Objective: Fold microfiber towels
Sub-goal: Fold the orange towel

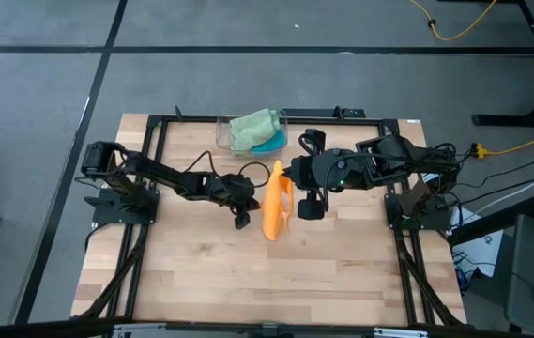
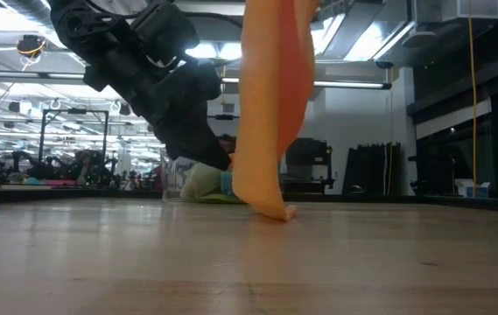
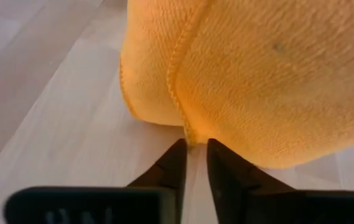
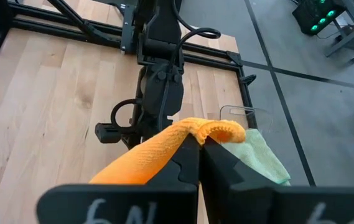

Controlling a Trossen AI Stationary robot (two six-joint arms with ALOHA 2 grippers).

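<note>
Bare wooden table (image 2: 249,262), dim workshop behind

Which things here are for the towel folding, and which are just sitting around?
For the job:
- orange towel, hanging from the right gripper
- left gripper, at the orange towel's bottom edge
- pale green towel and blue towel, waiting

Just sitting around:
- clear bin holding the waiting towels
- yellow cable on the floor

A clear bin (image 1: 221,131) sits at the far edge of the wooden table (image 1: 201,272), inside a black frame (image 1: 154,120). Grey floor lies around it, with a yellow cable (image 1: 454,33) looping near one corner.
</note>
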